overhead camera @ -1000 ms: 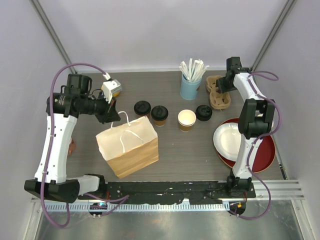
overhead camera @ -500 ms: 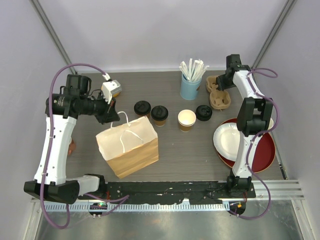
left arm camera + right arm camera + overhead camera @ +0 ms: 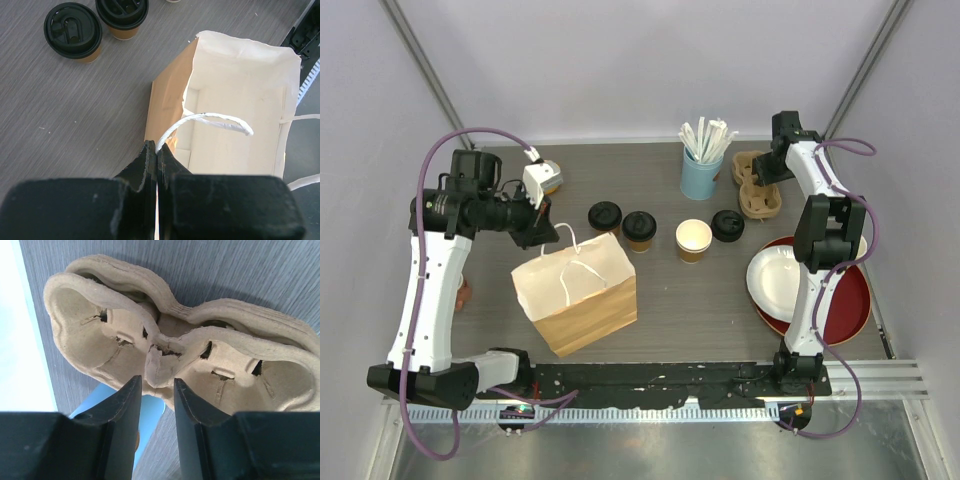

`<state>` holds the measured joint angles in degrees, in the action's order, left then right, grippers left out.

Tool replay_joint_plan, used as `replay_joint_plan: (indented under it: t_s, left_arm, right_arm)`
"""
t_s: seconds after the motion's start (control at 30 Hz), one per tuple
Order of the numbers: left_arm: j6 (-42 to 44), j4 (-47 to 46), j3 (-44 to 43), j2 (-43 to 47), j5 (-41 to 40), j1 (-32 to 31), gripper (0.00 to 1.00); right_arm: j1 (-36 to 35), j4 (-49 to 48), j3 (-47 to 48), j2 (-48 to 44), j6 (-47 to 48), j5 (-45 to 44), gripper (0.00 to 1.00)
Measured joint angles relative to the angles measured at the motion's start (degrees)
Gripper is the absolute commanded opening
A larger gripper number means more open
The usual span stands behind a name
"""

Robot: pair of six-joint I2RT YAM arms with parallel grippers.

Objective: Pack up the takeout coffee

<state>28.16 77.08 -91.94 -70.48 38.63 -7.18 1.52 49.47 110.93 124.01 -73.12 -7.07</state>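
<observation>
Two kraft-brown coffee cups with black lids (image 3: pixel 605 216) (image 3: pixel 639 230) stand mid-table; both show in the left wrist view (image 3: pixel 73 32) (image 3: pixel 122 15). A third brown cup (image 3: pixel 693 240) stands open, white inside. A black lid (image 3: pixel 727 225) lies to its right; I cannot tell if a cup is under it. My left gripper (image 3: pixel 542 226) (image 3: pixel 157 150) is shut on the white handle (image 3: pixel 210 119) of the open paper bag (image 3: pixel 578 290). My right gripper (image 3: pixel 767 172) (image 3: pixel 157 385) is open, its jaws on either side of the middle tab of the pulp cup carrier stack (image 3: pixel 175 335) (image 3: pixel 756 187).
A light-blue cup of wrapped straws (image 3: pixel 701 170) stands left of the carriers and shows in the right wrist view (image 3: pixel 150 415). A pale yellow cup (image 3: pixel 551 178) sits behind the left wrist. A white plate (image 3: pixel 775 283) lies on a red plate (image 3: pixel 850 305) at the right.
The right wrist has shifted slightly at the carrier stack. The left gripper still holds the bag handle in about the same place.
</observation>
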Motion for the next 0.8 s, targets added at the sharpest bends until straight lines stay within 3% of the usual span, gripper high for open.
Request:
replay_joint_plan:
  t_s: [0.2, 0.33, 0.8]
  left_arm:
    - [0.46, 0.02, 0.02, 0.42, -0.07, 0.02, 0.00]
    - [0.61, 0.02, 0.02, 0.70, -0.11, 0.02, 0.00]
    - [0.85, 0.00, 0.26, 1.14, -1.11, 0.00, 0.00]
  right_arm:
    - [0.09, 0.48, -0.35, 0.00, -0.04, -0.37, 0.33]
    - [0.11, 1.57, 1.44, 0.31, -0.07, -0.50, 0.25]
    - [0.13, 1.66, 1.25, 0.46, -0.31, -0.07, 0.39]
